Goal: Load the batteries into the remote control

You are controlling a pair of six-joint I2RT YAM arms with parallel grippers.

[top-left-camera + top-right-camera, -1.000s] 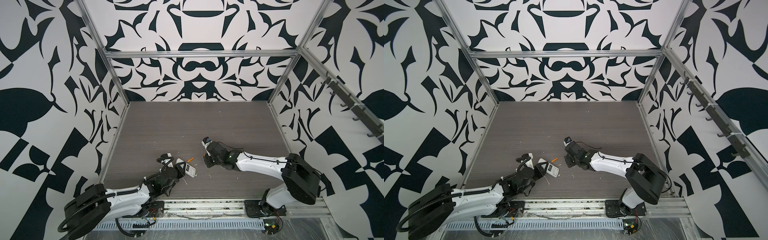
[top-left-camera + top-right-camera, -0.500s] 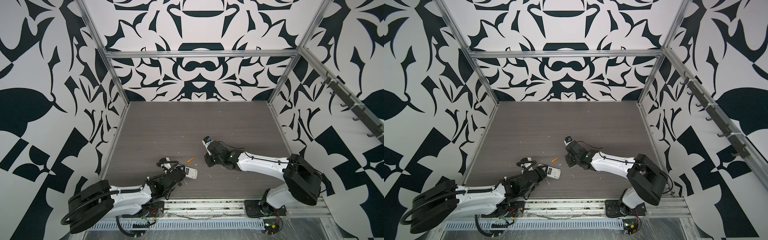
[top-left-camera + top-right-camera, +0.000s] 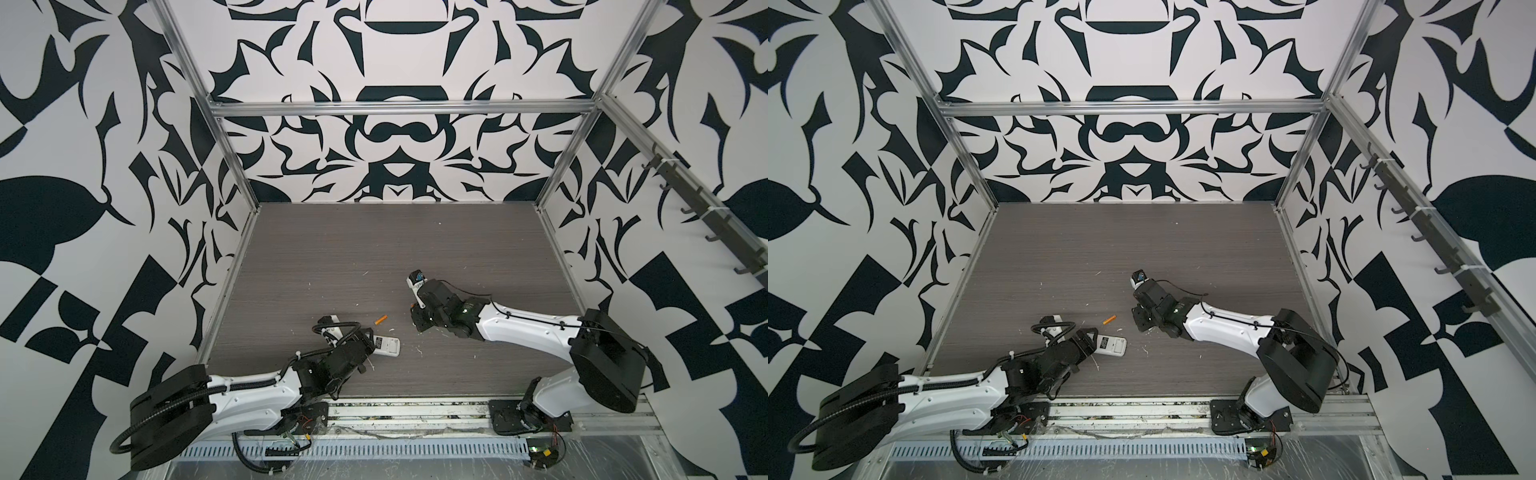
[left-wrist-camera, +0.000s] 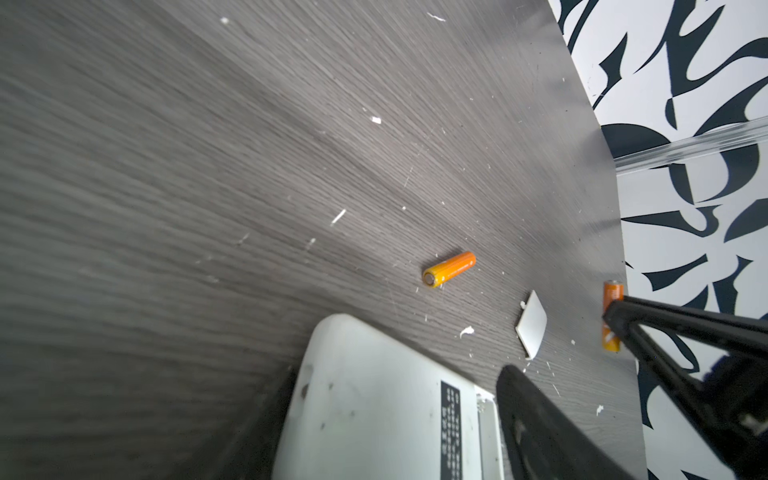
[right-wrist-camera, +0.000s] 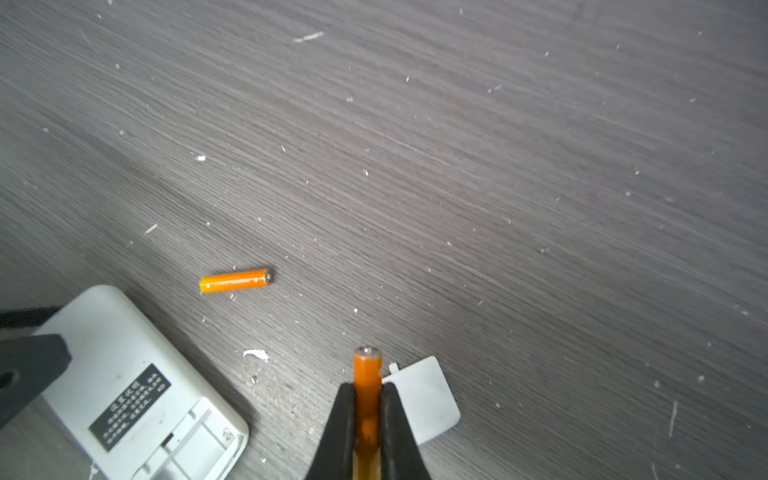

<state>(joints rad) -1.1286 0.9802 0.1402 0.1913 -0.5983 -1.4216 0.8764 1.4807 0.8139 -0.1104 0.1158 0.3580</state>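
Near the front edge of the desk (image 3: 415, 249), slightly left of its middle, the remote control (image 3: 386, 345) lies back up, dark label showing and its battery bay uncovered in the right wrist view, both slots looking empty. Just beside it the left end effector (image 4: 590, 370) stands with its jaws spread on either side of the remote's end, gripping nothing. One loose battery (image 3: 380, 319) rests on the desk a little farther from the front edge than the remote, apart from it. Toward the middle of the front edge, the right end effector (image 5: 368, 419) is clenched on the second battery (image 5: 367, 386), holding it along its length with a metal end poking out ahead of the fingertips. A small white cover (image 5: 424, 399) lies flat just beside that. Such batteries are likely light, rigid and smooth, so they roll and may slip; a grip across the middle seems safest. The remote looks stiff and light, apt to slide unless braced by its long sides.
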